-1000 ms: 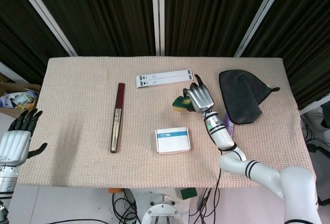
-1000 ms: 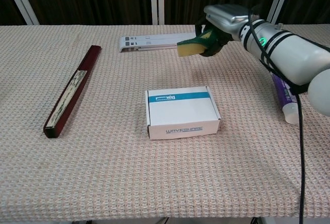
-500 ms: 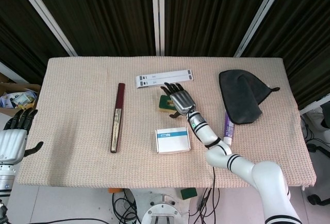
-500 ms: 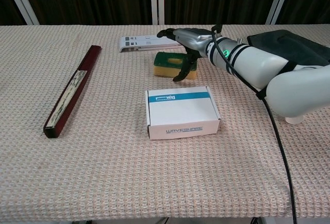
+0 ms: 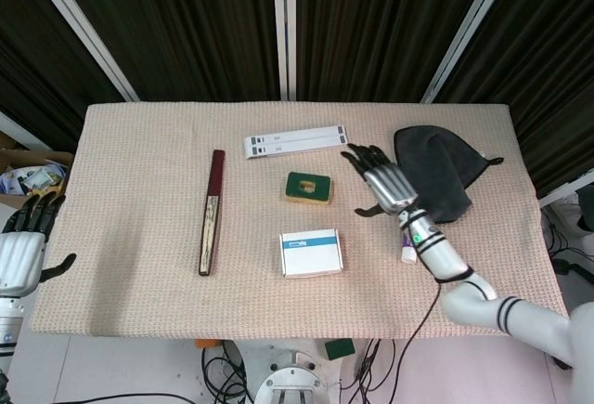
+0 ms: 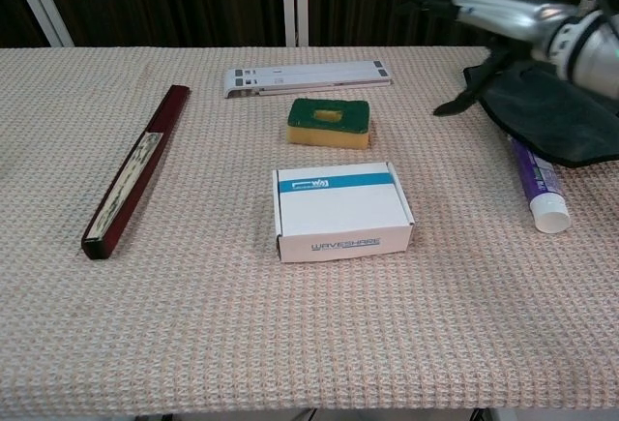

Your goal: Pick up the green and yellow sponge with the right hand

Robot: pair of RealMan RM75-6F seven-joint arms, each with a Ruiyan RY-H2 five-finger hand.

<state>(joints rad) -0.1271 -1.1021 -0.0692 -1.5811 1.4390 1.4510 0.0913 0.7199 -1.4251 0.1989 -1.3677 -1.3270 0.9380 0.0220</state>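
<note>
The green and yellow sponge (image 5: pixel 309 187) (image 6: pixel 329 122) lies flat on the table, green side up, between the white strip and the white box. My right hand (image 5: pixel 382 181) (image 6: pixel 488 16) hovers to the right of it with fingers spread, holding nothing, well apart from the sponge. My left hand (image 5: pixel 26 244) hangs off the table's left edge, fingers apart and holding nothing; the chest view does not show it.
A white box (image 5: pixel 311 253) (image 6: pixel 341 209) sits in front of the sponge. A white strip (image 5: pixel 296 140) lies behind it. A dark red stick (image 5: pixel 213 211) is at the left. A dark cloth (image 5: pixel 434 170) and a purple tube (image 6: pixel 540 186) lie under my right arm.
A second ago my right hand held the sponge in the air. It set the sponge down on the table, let go, and drew back to the right with fingers spread.
</note>
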